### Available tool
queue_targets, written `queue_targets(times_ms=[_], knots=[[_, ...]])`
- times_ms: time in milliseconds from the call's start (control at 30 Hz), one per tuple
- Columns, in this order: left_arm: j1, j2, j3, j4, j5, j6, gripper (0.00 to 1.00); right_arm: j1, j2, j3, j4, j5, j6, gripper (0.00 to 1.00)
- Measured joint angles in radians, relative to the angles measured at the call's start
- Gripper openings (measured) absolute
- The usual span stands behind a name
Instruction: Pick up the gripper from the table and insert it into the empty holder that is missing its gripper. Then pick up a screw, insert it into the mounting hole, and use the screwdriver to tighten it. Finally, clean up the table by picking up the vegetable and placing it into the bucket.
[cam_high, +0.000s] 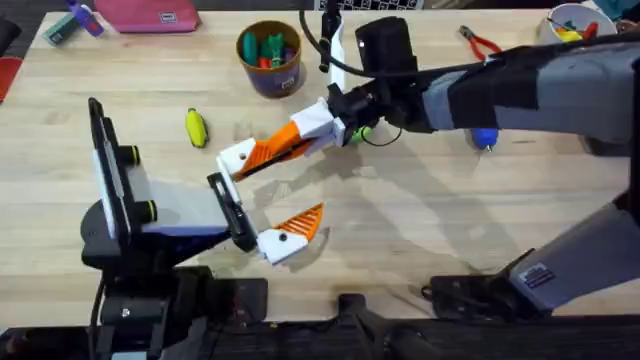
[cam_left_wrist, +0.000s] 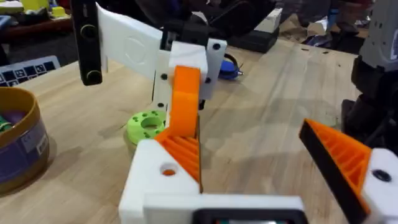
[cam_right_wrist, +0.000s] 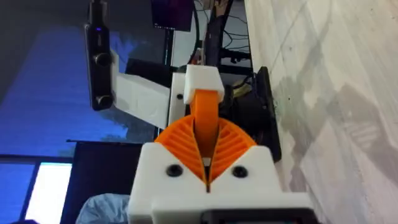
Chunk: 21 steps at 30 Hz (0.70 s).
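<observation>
So the wooden table (cam_high: 420, 220) is mostly taken up by the right arm (cam_high: 520, 85), which reaches across the middle and covers a good chunk of the far side. The blue screwdriver (cam_high: 484, 137) is mostly tucked under it, with just a blue end poking out. There's a pink pouch (cam_high: 150, 15) at the far left edge, a white bowl (cam_high: 575, 22) in the far right corner and red-handled pliers (cam_high: 480, 42) near it. The bucket (cam_high: 270, 58) stands upright far-centre with green and orange bits inside, well apart from the vegetable (cam_high: 196, 128), which lies on bare wood to its near left. A lime-green disc (cam_left_wrist: 146, 122) sits just behind the meeting point of the two claws, half hidden in the overhead view. The left gripper (cam_high: 275, 190) is spread wide, one finger carrying its orange tip (cam_high: 300, 222) while the other is the empty holder (cam_high: 237, 155), a white block with a small hole in its face. The right gripper (cam_high: 285, 145) is pinched on the gripper (cam_right_wrist: 205, 115) — an orange wedge, smooth-edged in the right wrist view. It sits squeezed between the ribbed orange pads (cam_right_wrist: 180, 140), and its far end is right against the holder. I can't tell whether it's fully seated.
</observation>
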Motion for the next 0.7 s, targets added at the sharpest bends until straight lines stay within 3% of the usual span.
queue_targets(times_ms=[133, 167, 300, 367, 700], knots=[[0.0, 0.0, 0.0, 0.0, 0.0, -0.001, 0.985, 0.0, 0.0, 0.0, 0.0, 0.001, 0.001, 0.014], [0.0, 0.0, 0.0, 0.0, -0.001, -0.001, 0.986, 0.0, 0.0, 0.0, -0.001, 0.002, 0.004, 0.074], [-0.002, 0.0, 0.0, 0.0, 0.004, 0.003, 0.987, 0.001, 0.0, -0.007, -0.005, 0.043, 0.015, 0.651], [-0.002, 0.0, 0.0, 0.0, 0.004, 0.005, 0.985, 0.001, 0.0, -0.009, -0.004, 0.055, 0.015, 0.881], [-0.002, 0.0, 0.0, 0.0, 0.004, 0.007, 0.986, -0.017, -0.053, -0.017, -0.03, 0.109, 0.012, 0.935]])
